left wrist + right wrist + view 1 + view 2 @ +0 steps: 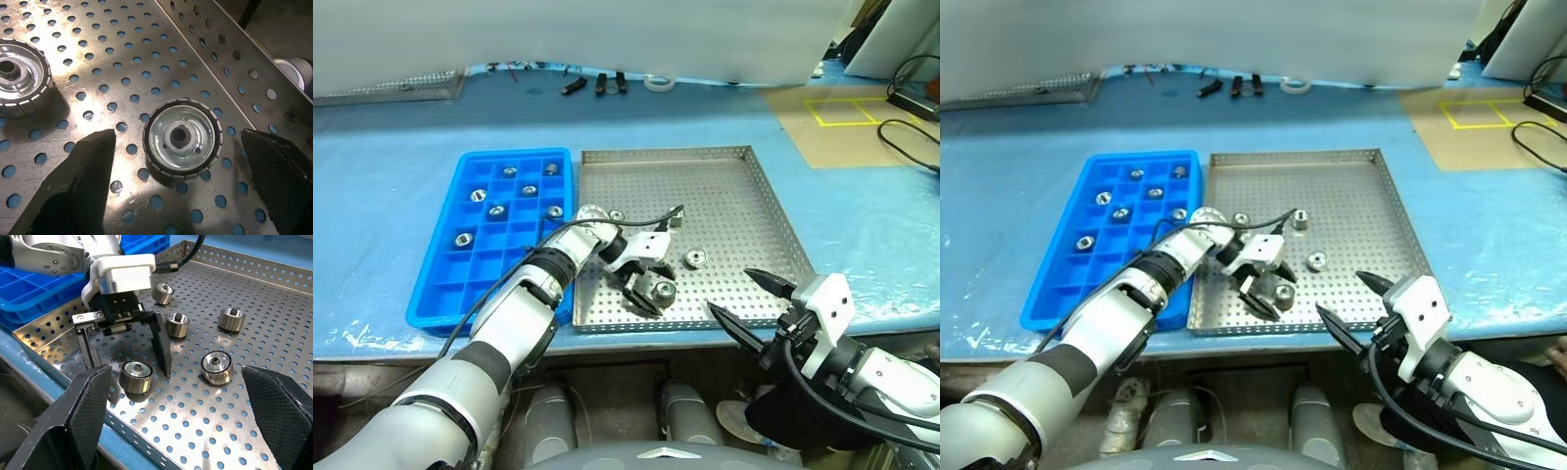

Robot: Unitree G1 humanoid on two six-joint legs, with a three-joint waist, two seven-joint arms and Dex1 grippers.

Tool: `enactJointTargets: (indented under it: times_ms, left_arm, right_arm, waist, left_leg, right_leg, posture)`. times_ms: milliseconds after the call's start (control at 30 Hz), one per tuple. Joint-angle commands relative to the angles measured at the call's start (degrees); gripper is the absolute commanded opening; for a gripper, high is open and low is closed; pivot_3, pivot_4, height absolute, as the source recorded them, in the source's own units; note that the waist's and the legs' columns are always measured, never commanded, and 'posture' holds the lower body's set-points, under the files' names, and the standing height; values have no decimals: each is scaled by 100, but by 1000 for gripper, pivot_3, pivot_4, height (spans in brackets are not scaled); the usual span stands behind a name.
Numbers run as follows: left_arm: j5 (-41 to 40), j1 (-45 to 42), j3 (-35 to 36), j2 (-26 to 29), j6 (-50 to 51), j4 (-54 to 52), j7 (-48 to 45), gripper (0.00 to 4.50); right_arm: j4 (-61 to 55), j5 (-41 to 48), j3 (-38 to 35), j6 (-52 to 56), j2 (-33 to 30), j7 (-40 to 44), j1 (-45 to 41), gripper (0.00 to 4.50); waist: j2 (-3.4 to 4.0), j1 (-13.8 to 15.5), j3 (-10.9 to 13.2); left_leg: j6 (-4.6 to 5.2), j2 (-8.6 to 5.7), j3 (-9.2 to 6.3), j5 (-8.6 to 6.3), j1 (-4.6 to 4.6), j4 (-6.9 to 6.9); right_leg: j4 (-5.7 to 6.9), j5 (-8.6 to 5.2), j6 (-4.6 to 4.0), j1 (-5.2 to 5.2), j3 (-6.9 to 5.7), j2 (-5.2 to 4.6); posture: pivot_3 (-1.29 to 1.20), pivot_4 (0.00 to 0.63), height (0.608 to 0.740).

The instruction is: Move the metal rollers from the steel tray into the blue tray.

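Now, at centre frame, the left gripper (649,292) hangs over the near edge of the steel tray (724,186), its two black fingers spread wide on either side of one metal roller (664,291) without touching it. That roller lies flat on the perforated sheet, its dark centre hole facing up, close to the tray's low front wall. A second roller (695,258) sits just to its right, and three more (177,325) lie farther back toward the middle of the tray. At left, the blue tray (438,284) already holds several rollers (496,210) in its upper compartments, while its lower rows stand empty. At lower right, the right gripper (752,301) waits off the tray's front corner, jaws fully open and holding nothing. The rollers look like solid, rigid metal, dense for their size and smooth enough to slip. Their ribbed outer rim appears the surest place to pinch, from opposite sides, squarely across the middle.
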Motion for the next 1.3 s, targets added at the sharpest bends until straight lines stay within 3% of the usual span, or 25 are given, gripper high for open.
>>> enactJointTargets:
  times_ms: [33, 67, 167, 367, 600, 867, 1133, 1300]
  left_arm:
    - [51, -76, 131, -40, -38, 14, 182, 4318]
    - [49, -69, 152, -44, -30, 14, 200, 4318]
    - [-88, -16, 292, -68, 9, -21, 122, 3750]
    - [-262, 116, 451, -19, 231, -228, -238, 1796]
    - [-398, 258, 600, 100, 489, -560, -257, 1736]
    - [-742, 489, 1283, 513, 1261, -1595, 730, 1736]
    - [-1223, 2004, 2128, 1363, 2924, -4585, 2098, 1736]
    - [-1429, 3038, 2631, 1767, 3650, -6206, 2988, 1736]
  right_arm:
    - [-64, -32, -12, -128, -33, -29, -66, 4500]
    - [-68, -39, 5, -121, -33, -38, -79, 4500]
    - [-52, -25, 58, -102, -37, -29, -152, 4500]
    - [67, -66, 93, -159, -68, 36, -209, 4500]
    - [188, -104, 192, -220, -134, 111, -314, 4500]
    - [524, 73, 513, -141, -408, 449, -1170, 4500]
    - [1883, 41, 1454, -311, -568, 1408, -3072, 4500]
    - [3054, -186, 2167, -734, -336, 2185, -4347, 4500]
  waist:
    - [0, 1, 0]
    - [0, 2, 0]
    - [0, 3, 0]
    - [0, 8, 0]
    - [-1, 16, 1]
    - [-3, 14, 2]
    - [-2, 134, 3]
    - [4, 464, 10]
  left_leg:
    - [1, -1, 0, -1, 0, 0]
    - [1, 0, 0, 0, 0, 0]
    - [1, 1, 0, 0, 0, 0]
    - [1, 1, 0, 0, -1, -2]
    - [1, 1, 0, -1, -1, -2]
    - [0, 3, 0, 0, 0, -1]
    - [-3, 14, -2, 2, -1, -10]
    - [-7, 22, -5, 5, -6, -14]
  right_leg:
    - [0, 0, 0, 0, 0, 0]
    - [0, 0, 0, 0, -1, -1]
    - [1, 0, 0, 0, -1, 0]
    - [0, -1, 1, -1, -1, 0]
    - [0, -2, 2, -1, -1, 0]
    - [2, -1, 1, -2, 0, 0]
    - [7, -2, -4, -4, -10, 1]
    - [14, -8, -13, -9, -25, 2]
  posture:
    - [-521, 150, 740]
    - [-518, 150, 740]
    - [-514, 150, 740]
    - [-500, 150, 740]
    - [-471, 150, 740]
    - [-356, 150, 740]
    - [-36, 150, 740]
    - [165, 150, 740]
